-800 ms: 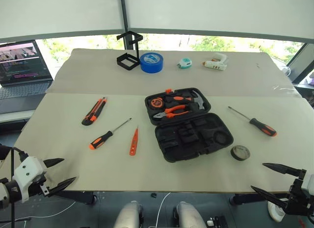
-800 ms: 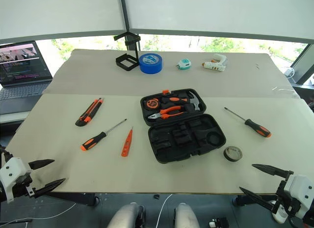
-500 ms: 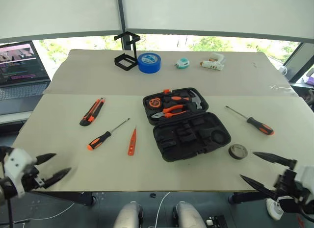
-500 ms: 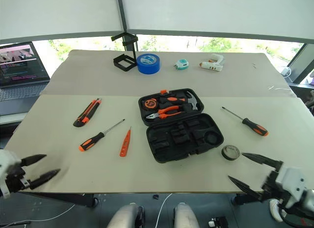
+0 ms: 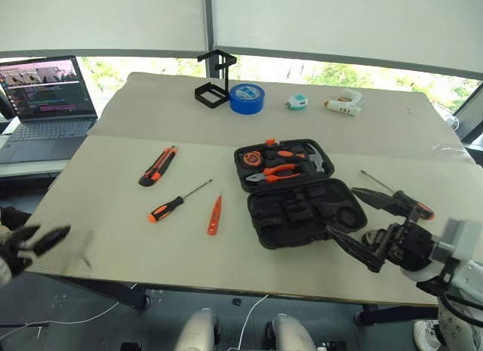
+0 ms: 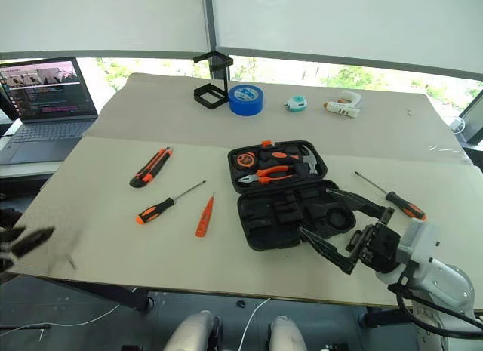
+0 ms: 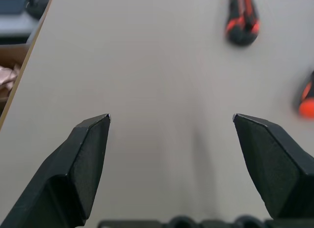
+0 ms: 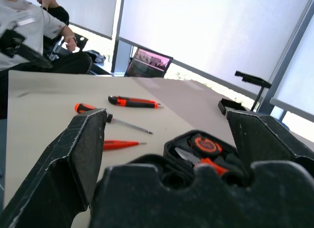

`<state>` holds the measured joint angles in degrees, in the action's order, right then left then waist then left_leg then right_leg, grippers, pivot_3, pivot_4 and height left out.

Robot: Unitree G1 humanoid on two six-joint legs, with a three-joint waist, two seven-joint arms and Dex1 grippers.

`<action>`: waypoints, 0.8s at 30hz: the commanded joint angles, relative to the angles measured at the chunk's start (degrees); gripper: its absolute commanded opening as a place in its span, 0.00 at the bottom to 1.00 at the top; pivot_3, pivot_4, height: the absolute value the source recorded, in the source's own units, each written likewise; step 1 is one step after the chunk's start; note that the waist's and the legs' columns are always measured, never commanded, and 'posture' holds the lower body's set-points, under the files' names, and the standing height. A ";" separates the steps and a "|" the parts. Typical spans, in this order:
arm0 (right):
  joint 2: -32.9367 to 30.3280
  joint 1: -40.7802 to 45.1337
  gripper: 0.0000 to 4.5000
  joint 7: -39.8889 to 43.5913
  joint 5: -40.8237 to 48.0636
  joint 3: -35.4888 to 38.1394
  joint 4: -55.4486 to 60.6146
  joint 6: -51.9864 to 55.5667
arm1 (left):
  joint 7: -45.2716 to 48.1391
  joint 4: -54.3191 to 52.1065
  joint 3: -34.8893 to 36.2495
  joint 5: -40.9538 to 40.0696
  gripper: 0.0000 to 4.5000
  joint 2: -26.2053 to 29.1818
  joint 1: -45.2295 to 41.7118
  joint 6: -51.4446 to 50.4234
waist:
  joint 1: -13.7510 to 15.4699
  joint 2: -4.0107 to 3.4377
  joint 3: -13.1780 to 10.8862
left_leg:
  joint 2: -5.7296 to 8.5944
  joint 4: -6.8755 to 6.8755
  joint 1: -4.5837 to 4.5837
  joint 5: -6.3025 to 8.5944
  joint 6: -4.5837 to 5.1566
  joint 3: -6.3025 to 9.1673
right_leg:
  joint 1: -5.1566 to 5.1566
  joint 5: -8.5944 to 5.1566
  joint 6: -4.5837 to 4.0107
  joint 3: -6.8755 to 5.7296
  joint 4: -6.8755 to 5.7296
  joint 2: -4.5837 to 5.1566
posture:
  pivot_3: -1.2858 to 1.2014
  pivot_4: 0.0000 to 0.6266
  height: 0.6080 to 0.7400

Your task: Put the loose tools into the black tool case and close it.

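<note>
Nothing packed yet. Our right tool (image 6: 339, 230) hovers wide, empty, over the open black tool case (image 6: 290, 204); next, grasp the nearby screwdriver (image 6: 396, 200).

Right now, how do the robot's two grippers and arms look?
Each gripper has two black, pointed, wedge-shaped fingers. The right gripper sits on a black block joined to a white wrist housing, with a black cable beneath. The left gripper's fingers are matte black with bevelled tips.

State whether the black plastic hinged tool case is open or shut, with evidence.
Open. The black plastic hinged tool case lies spread flat on the table, its far half showing orange-handled pliers and its near half empty moulded slots.
</note>
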<state>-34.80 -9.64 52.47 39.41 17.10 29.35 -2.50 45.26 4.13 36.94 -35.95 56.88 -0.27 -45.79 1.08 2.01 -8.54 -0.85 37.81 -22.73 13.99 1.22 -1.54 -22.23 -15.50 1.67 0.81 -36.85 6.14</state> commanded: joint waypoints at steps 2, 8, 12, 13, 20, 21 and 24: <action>-1.98 2.71 1.00 -2.10 2.13 0.93 2.32 4.41 | 1.42 3.19 -18.63 4.04 0.95 5.82 -18.28 -8.21 | -0.32 -0.04 -0.03 | 0.10 0.01 -0.14 -0.16 0.05 -0.03 | -0.02 0.08 0.12 -0.28 -0.02 -0.14 | 0.52 0.24 1.00; -2.92 0.57 1.00 0.21 2.62 1.79 2.92 5.63 | 17.87 -4.54 -34.76 5.65 0.95 12.09 -22.67 -6.46 | -2.12 -0.03 -0.03 | -0.02 -0.05 -0.57 -0.47 0.57 -0.36 | -0.50 0.09 0.19 -0.05 -0.12 -0.99 | 0.52 0.24 1.00; -3.47 -0.66 1.00 2.48 2.16 1.92 3.16 4.76 | 18.53 -2.90 -41.01 8.91 0.95 9.67 -27.36 -6.63 | -1.89 -0.04 -0.06 | -0.03 -0.02 -0.80 -0.46 0.59 -0.52 | -0.87 0.03 0.24 0.03 -0.18 -1.07 | 0.52 0.24 1.00; -3.77 -1.16 1.00 3.51 1.75 1.89 3.09 4.34 | 18.06 -2.21 -42.43 10.17 0.95 8.73 -28.39 -6.38 | -1.72 -0.04 -0.07 | -0.02 0.01 -0.80 -0.46 0.59 -0.53 | -0.87 0.02 0.25 0.04 -0.19 -1.10 | 0.52 0.24 1.00; -4.91 -1.27 1.00 3.81 1.49 2.88 3.88 5.27 | 16.21 -0.33 -49.72 17.95 0.81 3.30 -29.87 -2.92 | -1.13 -0.02 -0.08 | 0.01 0.15 -0.50 -0.59 0.72 -0.54 | -0.51 0.05 0.30 0.08 -0.25 -1.14 | 0.52 0.24 1.00; -5.01 -1.37 1.00 3.72 1.40 2.96 3.97 5.29 | 16.24 -0.04 -49.51 17.88 0.71 2.33 -29.80 -3.03 | -1.03 -0.02 -0.08 | 0.01 0.17 -0.51 -0.59 0.71 -0.53 | -0.50 0.05 0.30 0.07 -0.25 -1.14 | 0.52 0.24 1.00; -5.02 -1.94 1.00 3.50 1.14 3.49 4.16 5.31 | 14.65 2.50 -48.36 19.18 0.49 -0.51 -29.71 -0.79 | -0.66 -0.03 -0.08 | 0.01 0.18 -0.45 -0.59 0.72 -0.53 | -0.44 0.04 0.30 0.08 -0.26 -1.11 | 0.52 0.24 1.00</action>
<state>-39.25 -11.56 56.18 40.55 18.77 31.41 3.06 60.61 5.32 -12.02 -17.82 57.50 -29.66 -48.44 0.42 1.98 -8.62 -0.84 37.99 -23.17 13.39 1.94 -2.06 -22.64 -15.46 1.98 0.87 -37.10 5.03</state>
